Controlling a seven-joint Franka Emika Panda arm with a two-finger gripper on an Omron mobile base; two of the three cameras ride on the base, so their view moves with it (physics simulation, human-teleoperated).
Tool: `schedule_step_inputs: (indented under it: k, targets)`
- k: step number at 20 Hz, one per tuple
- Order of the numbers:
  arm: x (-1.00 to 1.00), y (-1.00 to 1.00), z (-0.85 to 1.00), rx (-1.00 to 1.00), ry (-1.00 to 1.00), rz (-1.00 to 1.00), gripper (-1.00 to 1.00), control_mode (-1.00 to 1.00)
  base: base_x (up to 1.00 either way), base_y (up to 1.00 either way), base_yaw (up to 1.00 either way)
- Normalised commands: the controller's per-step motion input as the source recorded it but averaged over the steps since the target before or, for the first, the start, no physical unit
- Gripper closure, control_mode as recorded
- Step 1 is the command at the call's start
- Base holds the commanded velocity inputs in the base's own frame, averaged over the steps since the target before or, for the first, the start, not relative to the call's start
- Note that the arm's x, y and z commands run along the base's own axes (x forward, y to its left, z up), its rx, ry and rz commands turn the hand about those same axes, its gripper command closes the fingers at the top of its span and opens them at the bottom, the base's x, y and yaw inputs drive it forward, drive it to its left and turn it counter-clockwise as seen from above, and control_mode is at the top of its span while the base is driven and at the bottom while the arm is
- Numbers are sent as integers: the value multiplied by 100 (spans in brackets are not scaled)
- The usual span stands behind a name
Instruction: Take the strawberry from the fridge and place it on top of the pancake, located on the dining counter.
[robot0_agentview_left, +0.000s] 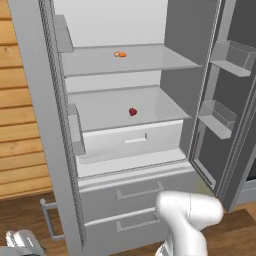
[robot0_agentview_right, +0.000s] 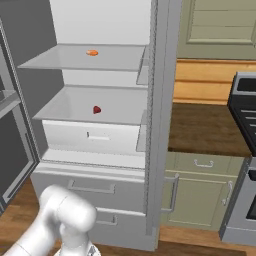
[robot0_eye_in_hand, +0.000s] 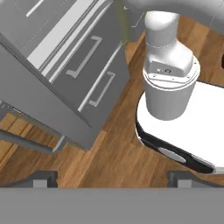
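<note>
The fridge (robot0_agentview_left: 45, 125) stands open, and the strawberry (robot0_agentview_left: 132, 111) lies alone on its middle shelf (robot0_agentview_left: 160, 107), under the shelf with the small orange item (robot0_agentview_left: 120, 54). Our claw (robot0_eye_in_hand: 112, 177) is released, low, facing the floor (robot0_eye_in_hand: 113, 148). We should raise it, approach level above the shelf, and close gently.

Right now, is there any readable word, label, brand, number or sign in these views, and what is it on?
None: no text can be read on the tall light-grey fridge, its white shelves, the tiny dark-red strawberry, the small orange item or the two lower drawers.
</note>
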Motion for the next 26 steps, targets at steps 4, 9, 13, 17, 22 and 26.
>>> schedule_step_inputs:
  k: [4,9,13,17,22,26]
  targets:
    - [-41,-100,68,2,-4,23,-100,-100,0,0,0]
    - [-6,-100,67,4,-3,29,-100,-100,0,0,0]
    - [12,-100,50,0,-11,47,-100,-100,0,0,0]
    - [22,-97,30,-4,-13,52,-100,-100,0,0,0]
    - [49,-83,40,-12,-22,50,-100,-100,0,0,0]
    - [71,-53,0,-20,-32,49,-100,-100,0,0,0]
